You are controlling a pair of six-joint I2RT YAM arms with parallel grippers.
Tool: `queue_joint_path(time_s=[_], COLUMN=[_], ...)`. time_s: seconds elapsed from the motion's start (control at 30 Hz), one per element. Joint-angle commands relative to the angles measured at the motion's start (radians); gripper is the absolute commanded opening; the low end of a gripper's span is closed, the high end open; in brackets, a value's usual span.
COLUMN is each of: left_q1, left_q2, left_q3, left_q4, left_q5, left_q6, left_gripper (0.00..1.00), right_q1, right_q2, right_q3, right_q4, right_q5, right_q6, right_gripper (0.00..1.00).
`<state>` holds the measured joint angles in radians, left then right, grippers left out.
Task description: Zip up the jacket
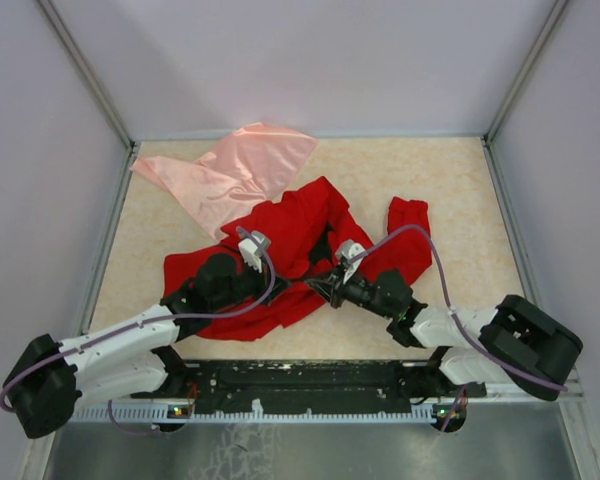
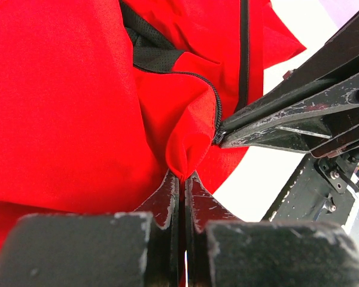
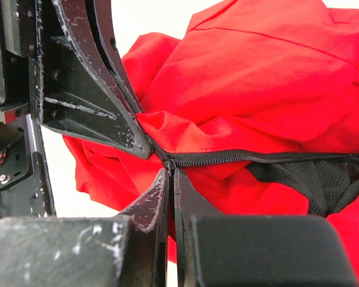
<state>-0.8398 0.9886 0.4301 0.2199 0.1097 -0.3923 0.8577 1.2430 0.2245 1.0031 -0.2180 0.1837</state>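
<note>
jacket [image 1: 300, 235]: bright red all over, no pattern
zipper [image 3: 239, 158]: black teeth on a black strip
lining [image 3: 311, 179]: black net full of tiny holes
cloth [image 1: 245, 165]: pale pink and shiny, plain
table [image 1: 420, 170]: light sandy beige with soft cloudy blotches
left gripper [image 2: 182, 178]: black, with grey-white scratches
right gripper [image 3: 170, 173]: black, with the same pale scratches
left arm [image 1: 120, 350]: white with black joints
right arm [image 1: 460, 330]: white with black joints
cable [image 1: 435, 260]: purple
walls [image 1: 310, 60]: pale grey-lilac, plain
</note>
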Motion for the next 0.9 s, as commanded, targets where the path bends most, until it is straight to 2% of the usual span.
queue_joint_path(time_s=[0.0,0.27,0.4,0.67,0.87], left_q1=[-0.003,-0.002,-0.003,-0.002,-0.001], left_q2=[-0.003,-0.042,-0.048,-0.040,-0.055], left_q3=[0.045,0.043,0.031,0.032,0.037], left_q4=[-0.019,-0.113,-0.125,-0.170,-0.261], left_q5=[-0.015,-0.118,-0.150,-0.217,-0.447], left_q6=[0.014,0.028,0.025,0.011,-0.048], left_gripper=[0.00,0.00,0.00,0.00,0.00], right_q1=[0.017,-0.009,-0.087,-0.165,-0.211], right_q2=[-0.086,-0.270,-0.330,-0.378,-0.389], right_q3=[-0.002,0.084,0.118,0.174,0.216], right_q4=[-0.009,-0.432,-0.566,-0.724,-0.788], right_q5=[0.061,0.317,0.354,0.451,0.544], right_q6=[-0.044,-0.112,-0.092,-0.085,-0.057], right_gripper=[0.00,0.00,0.00,0.00,0.00])
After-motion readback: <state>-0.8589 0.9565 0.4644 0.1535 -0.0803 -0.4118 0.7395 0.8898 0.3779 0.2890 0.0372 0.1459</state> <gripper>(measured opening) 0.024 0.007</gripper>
